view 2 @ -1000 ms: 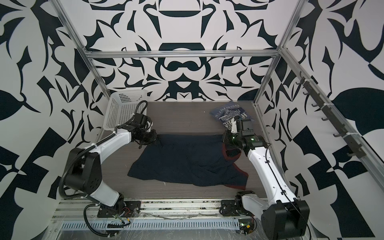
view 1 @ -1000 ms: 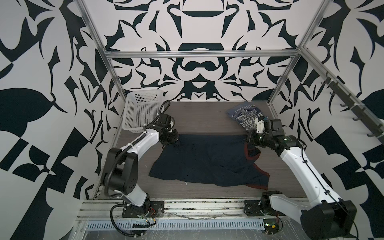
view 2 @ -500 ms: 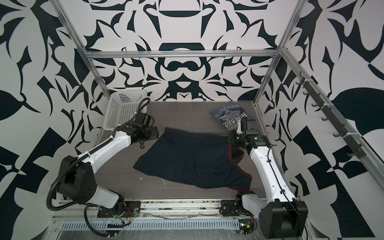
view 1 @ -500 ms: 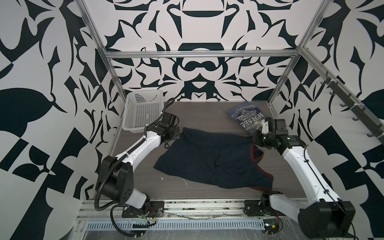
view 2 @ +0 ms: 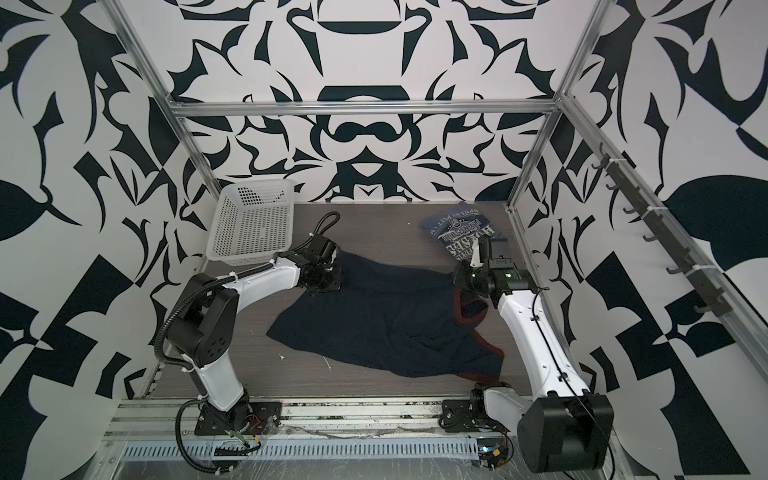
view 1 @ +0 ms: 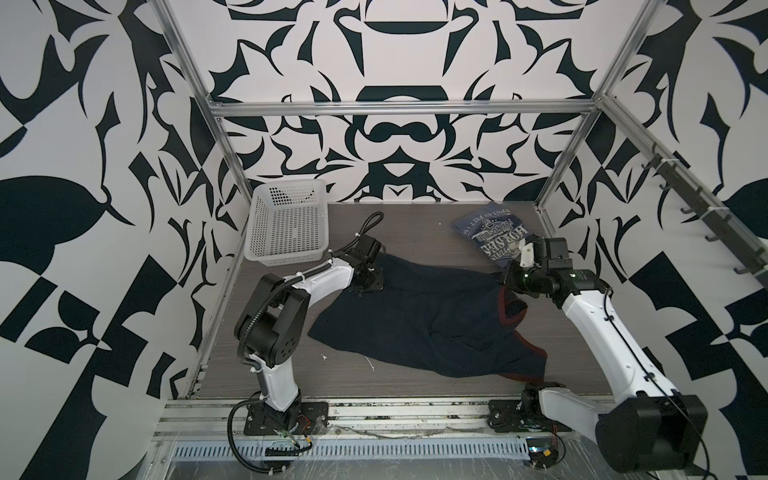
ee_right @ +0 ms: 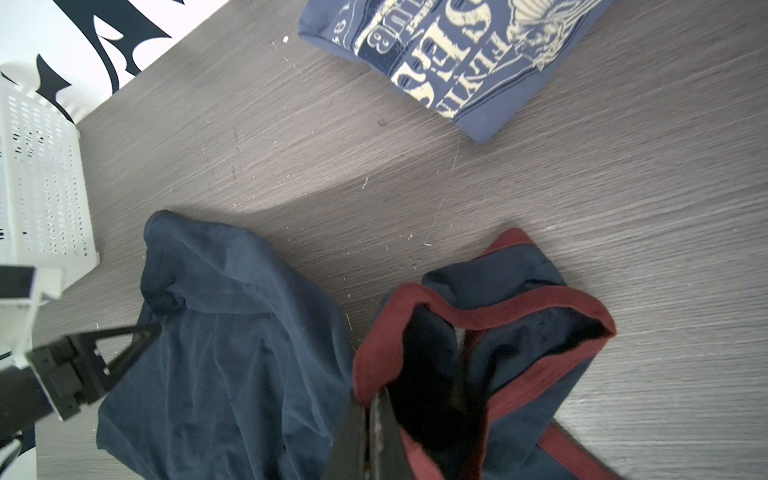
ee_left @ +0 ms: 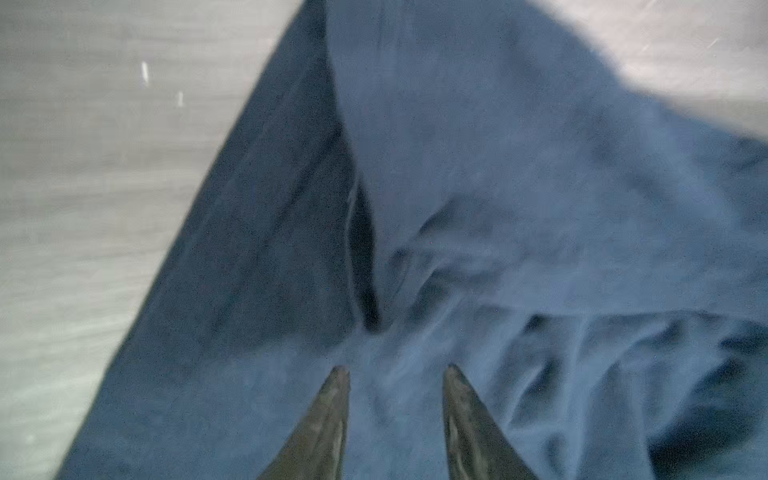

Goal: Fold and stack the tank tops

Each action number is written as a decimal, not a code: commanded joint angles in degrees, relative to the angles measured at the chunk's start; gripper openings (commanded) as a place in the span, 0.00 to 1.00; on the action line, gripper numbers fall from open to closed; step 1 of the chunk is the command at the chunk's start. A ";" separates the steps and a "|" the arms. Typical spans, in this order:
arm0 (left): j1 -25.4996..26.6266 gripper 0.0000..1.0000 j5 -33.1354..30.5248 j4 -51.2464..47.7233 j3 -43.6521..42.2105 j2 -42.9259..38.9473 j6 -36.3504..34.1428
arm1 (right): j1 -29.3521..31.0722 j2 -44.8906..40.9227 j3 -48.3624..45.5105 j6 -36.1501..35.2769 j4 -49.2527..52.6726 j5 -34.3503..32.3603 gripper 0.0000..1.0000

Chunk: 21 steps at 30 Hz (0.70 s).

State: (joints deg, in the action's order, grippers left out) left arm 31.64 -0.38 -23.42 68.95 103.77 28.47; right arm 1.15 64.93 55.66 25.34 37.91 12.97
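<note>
Leftmost, a white perforated basket [view 1: 282,245] stands at the back left corner of the grey wood-grain tabletop [view 1: 415,224], in both top views. Just beside its near right corner, the left tool [ee_left: 395,374] is lowered onto the upper left end of the navy tank top [view 1: 415,324]. The left wrist view is blurred, but it shows the two dark fingertips [ee_left: 338,386] parted with a plain gap. Wrinkled navy cloth lies under and between them. Nothing shows as pinched there, so this tool reads as released.

The navy tank top lies spread and rumpled across the middle of the tabletop. It runs from that tool, near the basket, down toward the front right. Its left half is plain dark cloth with soft folds, and its right half shows red-trimmed openings.

Further right, the right tool [ee_right: 370,415] is clenched on the red trim at the edge of one opening, as the right wrist view shows. Its jaws are pressed together with the trim between them, and the cloth around the opening stands up slightly from the tabletop.

At the back right corner lies the slate-blue tank top [view 1: 494,232], folded into a flat packet with its cream and dark lettering facing up. Bare tabletop separates it from the navy one.
</note>
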 commanded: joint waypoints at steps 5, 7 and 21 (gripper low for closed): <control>-0.09 0.33 -2.46 0.96 4.15 3.13 -0.65 | -0.16 -0.51 -0.90 0.18 -1.78 1.27 0.00; -0.09 0.32 -2.60 0.08 5.15 4.20 -1.04 | -0.13 -0.42 -0.99 0.23 -1.93 1.27 0.00; -0.03 0.43 -5.14 -0.92 4.47 3.70 0.23 | -0.19 0.10 -1.25 -0.11 -1.95 1.22 0.00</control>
State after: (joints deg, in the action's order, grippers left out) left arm 31.64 -3.81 -23.18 74.02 109.16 28.25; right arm 1.15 64.95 54.72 25.34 37.43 13.82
